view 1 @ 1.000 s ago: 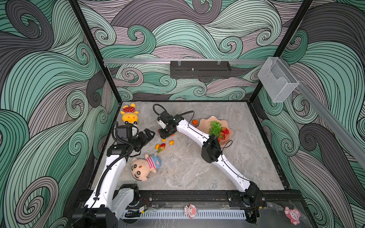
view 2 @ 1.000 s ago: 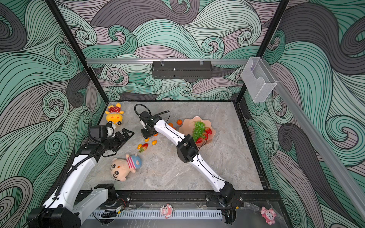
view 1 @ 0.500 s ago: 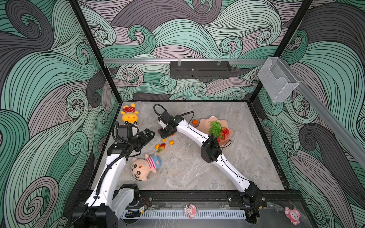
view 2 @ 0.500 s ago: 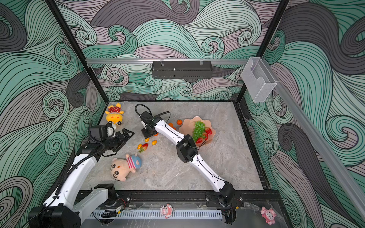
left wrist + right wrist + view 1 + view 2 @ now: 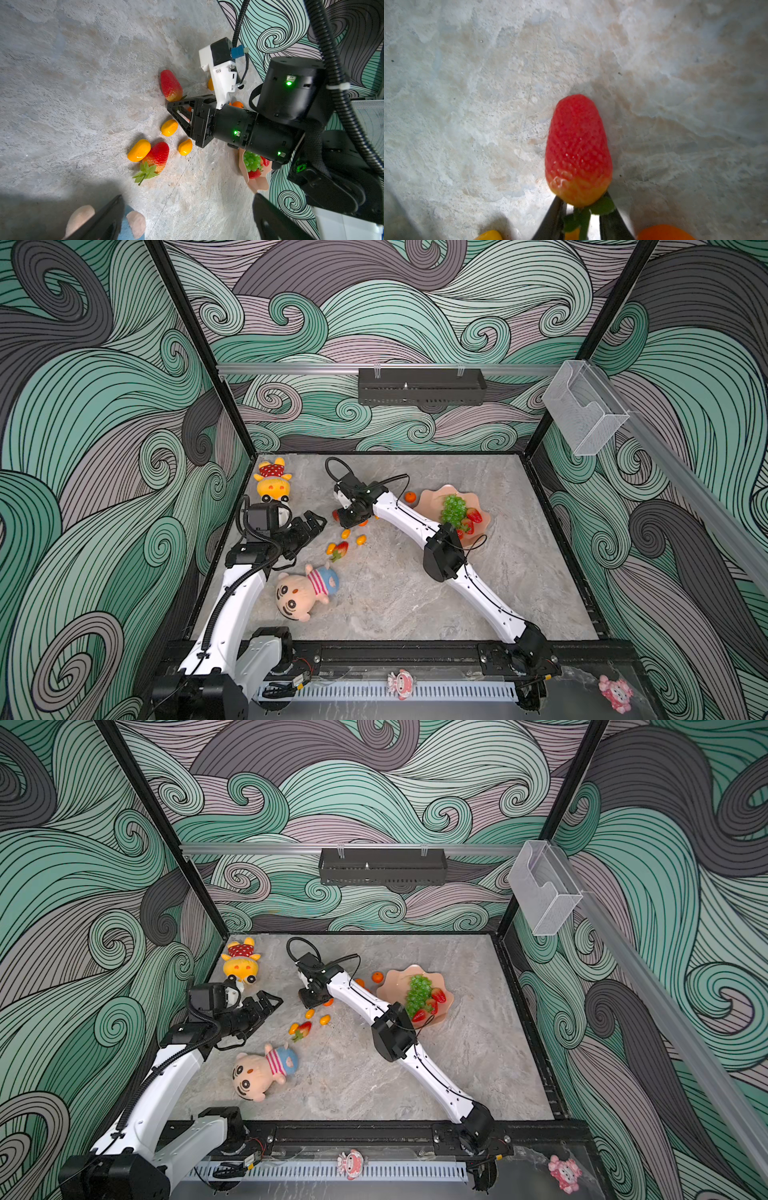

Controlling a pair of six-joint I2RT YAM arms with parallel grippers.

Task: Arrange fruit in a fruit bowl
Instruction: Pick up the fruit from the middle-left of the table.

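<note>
In a top view the right fingers (image 5: pixel 345 521) sit at a strawberry (image 5: pixel 335 514) left of centre toward the back edge of the worktop (image 5: pixel 395 593); the bowl (image 5: pixel 432 495) lies toward the right edge; right wrist: they stand narrow around its green stalk (image 5: pixel 584 220), hold unclear; I would bite the body, not the stalk; left wrist: left fingers (image 5: pixel 108 216) wide apart, empty.

red strawberry (image 5: pixel 577 149), peach-pink bowl (image 5: pixel 430 498), green grapes (image 5: pixel 453 508)
</note>
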